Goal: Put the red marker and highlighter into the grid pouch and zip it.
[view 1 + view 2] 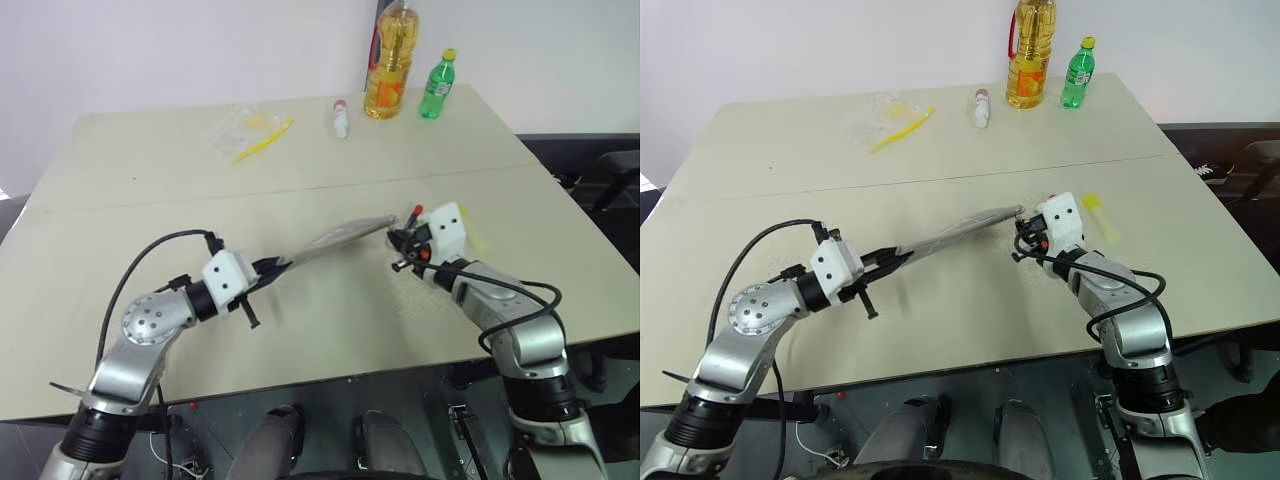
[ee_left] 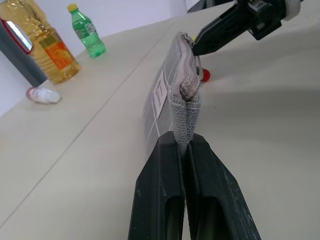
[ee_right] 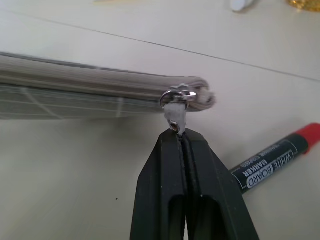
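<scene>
Grid pouch [image 1: 335, 240], held above worktop [image 1: 330, 320] centre: left end effector [image 2: 186, 150] clamped on near-left end, right end effector [image 3: 184, 142] pinching zip pull [image 3: 176, 112]; risk, pull slips free, marker [image 3: 272, 160] remains outside

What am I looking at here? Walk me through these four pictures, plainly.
A two-armed humanoid robot stands at a beige table. Two pictures come from its head, looking down; the other two from cameras on its wrists.

The left gripper is shut on one end of a flat grey fabric pouch with white grid lines, holding it off the table. The right gripper is shut on the pouch's metal zipper pull at the other end.

A black marker with a red cap and a pale yellow highlighter lie on the table, outside the pouch. At the far edge stand an oil bottle and a green bottle.
</scene>
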You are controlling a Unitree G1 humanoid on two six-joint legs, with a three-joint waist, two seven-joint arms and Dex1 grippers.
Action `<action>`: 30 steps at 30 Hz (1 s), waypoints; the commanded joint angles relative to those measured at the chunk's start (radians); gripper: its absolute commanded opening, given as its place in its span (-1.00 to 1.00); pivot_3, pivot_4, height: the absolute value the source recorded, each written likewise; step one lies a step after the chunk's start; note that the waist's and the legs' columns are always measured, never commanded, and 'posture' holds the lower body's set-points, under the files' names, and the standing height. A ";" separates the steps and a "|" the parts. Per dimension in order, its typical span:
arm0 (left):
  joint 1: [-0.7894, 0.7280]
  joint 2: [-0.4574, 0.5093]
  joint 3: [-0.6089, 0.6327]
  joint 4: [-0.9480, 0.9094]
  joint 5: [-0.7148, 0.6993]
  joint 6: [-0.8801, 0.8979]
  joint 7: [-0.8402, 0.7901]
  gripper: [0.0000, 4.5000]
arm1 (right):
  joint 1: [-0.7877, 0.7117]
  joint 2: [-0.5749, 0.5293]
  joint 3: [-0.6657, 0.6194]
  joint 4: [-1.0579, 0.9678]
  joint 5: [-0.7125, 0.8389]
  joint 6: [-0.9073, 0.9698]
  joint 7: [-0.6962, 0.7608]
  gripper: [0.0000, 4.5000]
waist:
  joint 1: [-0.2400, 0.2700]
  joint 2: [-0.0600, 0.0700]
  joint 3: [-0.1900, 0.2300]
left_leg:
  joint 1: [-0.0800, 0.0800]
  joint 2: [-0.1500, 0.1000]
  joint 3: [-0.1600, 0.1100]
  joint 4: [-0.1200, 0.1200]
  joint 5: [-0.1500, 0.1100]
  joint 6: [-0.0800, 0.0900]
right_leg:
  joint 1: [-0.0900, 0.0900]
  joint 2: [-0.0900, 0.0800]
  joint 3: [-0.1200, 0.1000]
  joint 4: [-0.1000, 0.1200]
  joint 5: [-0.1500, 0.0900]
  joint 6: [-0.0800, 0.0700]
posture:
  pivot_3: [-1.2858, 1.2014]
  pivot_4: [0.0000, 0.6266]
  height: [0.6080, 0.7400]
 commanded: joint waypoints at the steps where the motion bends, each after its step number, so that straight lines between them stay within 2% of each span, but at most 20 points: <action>1: -0.008 -0.019 -0.030 0.004 0.035 -0.025 0.016 -1.00 | -0.008 -0.042 0.080 -0.091 -0.047 -0.006 0.039 -0.98 | 0.000 0.000 0.000 | 0.000 0.000 0.000 0.000 0.000 0.000 | 0.000 0.000 0.000 0.000 0.000 0.000 | 0.03 -0.52 1.00; 6: 0.007 -0.042 -0.097 0.031 0.087 -0.075 0.007 -1.00 | -0.036 -0.076 0.186 -0.173 -0.079 0.020 0.092 -0.98 | -0.001 0.000 0.000 | 0.000 0.000 0.000 0.000 0.000 0.000 | 0.000 0.000 0.000 0.000 -0.001 -0.001 | 0.03 -0.52 1.00; 12: -0.032 -0.115 -0.143 0.061 0.106 -0.051 0.034 -1.00 | -0.086 -0.137 0.325 -0.339 -0.067 0.066 0.230 -0.98 | 0.002 0.000 0.000 | 0.000 0.000 0.000 0.000 0.000 0.000 | 0.000 0.000 0.000 0.000 -0.001 -0.001 | 0.03 -0.52 1.00; 16: -0.064 -0.148 -0.159 0.104 0.125 -0.062 0.042 -1.00 | -0.101 -0.160 0.374 -0.396 -0.066 0.087 0.273 -0.98 | 0.001 -0.001 0.000 | 0.000 0.000 0.000 0.001 0.000 0.000 | 0.000 0.000 0.000 -0.002 -0.001 -0.001 | 0.03 -0.52 1.00; 22: -0.109 -0.188 -0.120 0.142 0.072 -0.051 0.038 -1.00 | -0.118 -0.173 0.352 -0.387 -0.082 0.118 0.271 -0.98 | 0.001 -0.002 0.000 | 0.000 0.000 0.000 0.001 0.000 0.000 | 0.000 0.000 -0.001 -0.001 0.000 0.001 | 0.03 -0.52 1.00; 30: -0.110 -0.152 -0.059 0.099 -0.019 0.025 0.001 -1.00 | -0.081 -0.202 0.250 -0.330 -0.112 0.123 0.222 -0.98 | 0.001 -0.002 0.000 | 0.000 0.000 0.000 0.001 0.000 0.000 | 0.000 0.000 -0.001 -0.001 0.000 0.001 | 0.03 -0.52 1.00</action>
